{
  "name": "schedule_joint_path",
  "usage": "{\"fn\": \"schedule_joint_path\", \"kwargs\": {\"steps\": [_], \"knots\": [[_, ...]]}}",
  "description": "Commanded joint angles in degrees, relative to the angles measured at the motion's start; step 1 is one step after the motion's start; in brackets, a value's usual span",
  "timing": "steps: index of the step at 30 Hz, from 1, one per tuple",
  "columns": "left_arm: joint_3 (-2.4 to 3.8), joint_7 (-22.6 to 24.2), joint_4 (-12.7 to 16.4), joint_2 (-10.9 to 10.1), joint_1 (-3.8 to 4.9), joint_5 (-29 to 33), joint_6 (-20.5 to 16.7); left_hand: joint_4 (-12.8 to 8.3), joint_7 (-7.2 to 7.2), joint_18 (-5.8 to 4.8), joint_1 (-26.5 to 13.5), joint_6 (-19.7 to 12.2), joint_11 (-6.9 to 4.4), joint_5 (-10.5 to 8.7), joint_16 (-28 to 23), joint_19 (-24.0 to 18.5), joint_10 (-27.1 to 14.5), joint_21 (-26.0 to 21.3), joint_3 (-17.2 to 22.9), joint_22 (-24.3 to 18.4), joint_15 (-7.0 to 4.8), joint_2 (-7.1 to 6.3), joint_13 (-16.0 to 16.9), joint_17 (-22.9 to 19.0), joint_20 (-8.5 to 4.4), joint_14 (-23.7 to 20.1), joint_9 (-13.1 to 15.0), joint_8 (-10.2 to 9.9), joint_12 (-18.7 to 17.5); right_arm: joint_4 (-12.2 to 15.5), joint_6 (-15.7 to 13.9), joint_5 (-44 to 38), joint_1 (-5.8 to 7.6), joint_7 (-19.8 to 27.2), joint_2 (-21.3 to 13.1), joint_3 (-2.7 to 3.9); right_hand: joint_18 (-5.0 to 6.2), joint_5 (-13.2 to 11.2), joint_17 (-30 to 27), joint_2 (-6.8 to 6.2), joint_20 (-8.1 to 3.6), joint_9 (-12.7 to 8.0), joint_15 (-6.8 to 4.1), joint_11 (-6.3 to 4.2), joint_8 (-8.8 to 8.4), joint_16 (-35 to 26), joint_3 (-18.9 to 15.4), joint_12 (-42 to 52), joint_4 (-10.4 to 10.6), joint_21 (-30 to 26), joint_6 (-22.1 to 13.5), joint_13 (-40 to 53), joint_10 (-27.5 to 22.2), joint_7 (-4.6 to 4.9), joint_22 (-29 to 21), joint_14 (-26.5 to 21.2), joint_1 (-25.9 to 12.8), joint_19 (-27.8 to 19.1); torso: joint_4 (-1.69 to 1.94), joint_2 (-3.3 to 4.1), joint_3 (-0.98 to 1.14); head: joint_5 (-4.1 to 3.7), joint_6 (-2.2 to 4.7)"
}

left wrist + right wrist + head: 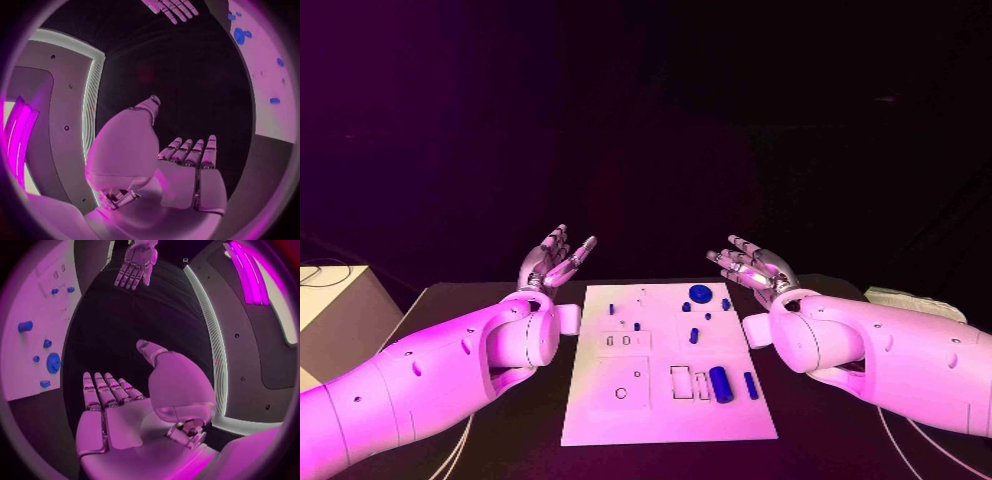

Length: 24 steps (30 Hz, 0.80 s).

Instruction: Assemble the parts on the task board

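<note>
The white task board point(661, 415) lies flat in the middle of the black table. Small blue parts rest on it: a round disc point(701, 293) near the far edge, a thick cylinder point(720, 384) and a thin bar point(751, 385) at the near right, and a few small pegs point(694, 335) between. My left hand point(553, 260) hovers raised beside the board's far left corner, fingers spread, holding nothing. My right hand point(753, 265) hovers beside the far right corner, fingers spread and empty. The left wrist view shows my left hand point(187, 170) and the board point(265, 85); the right wrist view shows my right hand point(115, 405), the disc point(53, 362) and my left hand point(137, 262).
A pale box point(336, 310) stands off the table's left side. A flat pale object point(913, 300) lies at the table's far right corner. Bare black table point(834, 440) runs along both sides of the board.
</note>
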Motion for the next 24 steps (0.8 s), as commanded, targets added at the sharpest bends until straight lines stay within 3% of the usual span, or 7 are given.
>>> {"fn": "schedule_joint_path", "kwargs": {"steps": [1, 6, 8, 12, 13, 17, 24], "knots": [[0.46, -0.32, -0.89, 0.41, -0.16, -3.77, 6.99, 0.89, 5.61, 0.61, 3.28, 0.75, 0.91, 0.36, 0.32, 0.30, 0.21, 0.28, 0.59, 0.12, 0.88, -0.24, 0.10, 0.10, 0.94, 0.24, 0.18, 0.43, 0.35, -0.90, 9.51, -3.98, 0.99, -6.57, 0.21, -0.68, 1.05, 0.26, 0.86, -0.08, 0.39, 0.63, 0.73, 0.79, 0.92, 1.34, 1.25, 0.70, -0.41, 1.98, 2.78, 0.39, 4.67, 9.54, 0.91, 6.34, 3.82, 9.27, 0.00, 0.02, 0.00, -0.01, 0.01], [0.56, -0.34, -1.05, 0.46, -0.19, -3.86, 7.18, 0.79, 6.23, 0.51, 3.37, 1.95, 1.64, 0.25, 0.46, 0.57, 1.56, 0.40, 1.00, 0.19, 1.35, 0.43, 0.29, 0.21, 1.24, 0.71, 0.53, 0.79, 0.59, -1.58, 11.48, -4.66, 1.87, -8.06, 0.32, -1.42, 2.05, -0.33, 2.08, -0.24, 0.27, 1.85, -0.08, 0.75, 2.37, 3.24, 1.76, 1.42, -1.60, 5.25, 7.83, 0.87, 11.95, 9.54, 2.21, 15.61, 6.09, 25.03, 0.00, 0.02, 0.00, -0.01, 0.01], [0.55, -1.50, -1.97, 0.45, -0.55, -5.10, 8.44, 0.62, 6.89, 0.21, 3.34, 3.39, 2.52, 0.21, 0.72, 1.09, 3.28, 0.56, 1.30, 0.28, 1.63, 0.83, 0.50, 0.43, 1.30, 1.79, 0.94, 1.24, 0.87, -7.62, 9.63, -27.92, 2.36, -7.40, 1.12, -1.41, 4.03, -0.64, 4.44, -0.45, -0.02, 4.61, -2.16, -0.80, 6.10, 7.57, 3.11, 4.46, -3.67, 7.41, 18.99, 2.15, 28.37, 9.01, 2.69, 31.69, 9.27, 33.26, -0.11, 0.05, -0.09, -0.88, -1.81], [0.54, -2.40, -1.70, -0.25, -0.56, -6.63, 10.00, 0.12, 8.41, -0.21, 3.14, 10.10, 5.11, 0.15, 4.94, 13.30, 12.32, 4.29, 1.89, 2.00, 1.46, 1.35, 1.23, 3.19, 1.26, 16.21, 2.76, 3.46, 1.98, -8.95, 9.24, -40.05, 2.47, -9.50, 1.50, -1.38, 5.17, -1.32, 4.93, -2.23, -1.48, 7.98, -4.67, -3.14, 11.45, 9.17, 6.32, 5.33, -6.49, 8.49, 35.59, 1.93, 39.55, 6.78, 2.38, 38.66, 12.43, 40.16, -0.15, 0.29, -0.12, -0.93, -1.99], [0.54, -2.76, -1.44, -0.68, -0.56, -7.53, 10.88, 0.20, 8.17, 1.52, 2.33, 17.54, 5.13, 0.15, 9.57, 25.60, 23.54, 8.25, 1.43, 3.70, 0.26, 1.18, 2.27, 5.97, 1.15, 29.25, 4.74, 6.15, 4.12, -9.22, 9.16, -44.63, 2.58, -10.36, 1.64, -1.37, 5.23, -1.77, 5.29, -3.42, -2.77, 8.39, -6.00, -4.48, 12.80, 10.19, 7.73, 5.90, -6.95, 9.27, 38.76, 2.02, 43.78, 5.52, 2.54, 42.14, 12.55, 43.14, -0.13, 0.41, -0.09, -0.90, -2.24], [0.54, -3.70, -0.03, -2.09, -0.53, -9.64, 12.56, -0.15, 7.10, 4.95, 1.66, 34.81, 1.94, 0.12, 16.35, 36.73, 44.99, 13.33, 1.10, 4.93, -3.70, 0.94, 3.60, 10.43, 0.37, 43.82, 8.94, 12.28, 8.86, -9.52, 8.54, -54.35, 3.12, -12.42, 2.06, -1.32, 5.16, -1.55, 6.32, -4.84, -5.36, 8.74, -8.24, -6.10, 13.76, 11.85, 8.94, 5.15, -7.10, 11.56, 42.10, 1.96, 48.83, 4.19, 3.36, 48.43, 12.53, 48.98, -0.01, 1.18, -0.22, -0.97, -2.32], [0.56, -4.26, 4.67, -5.35, -0.49, -11.71, 16.46, -0.51, 3.89, 4.77, 2.65, 41.85, -2.62, 0.17, 32.29, 52.21, 58.30, 23.71, 4.20, 9.10, -9.82, -1.24, 4.86, 23.13, -6.28, 61.24, 10.94, 14.94, 10.36, -10.60, 8.43, -67.97, 4.85, -16.31, 3.27, -1.19, 4.97, -1.61, 11.77, -5.71, -11.35, 9.99, -13.44, -9.65, 14.53, 18.24, 6.14, 4.09, -7.33, 23.09, 48.10, 2.38, 57.88, 1.78, 9.66, 64.32, 12.68, 61.01, 0.82, 3.09, -0.39, -1.80, -1.87]]}}
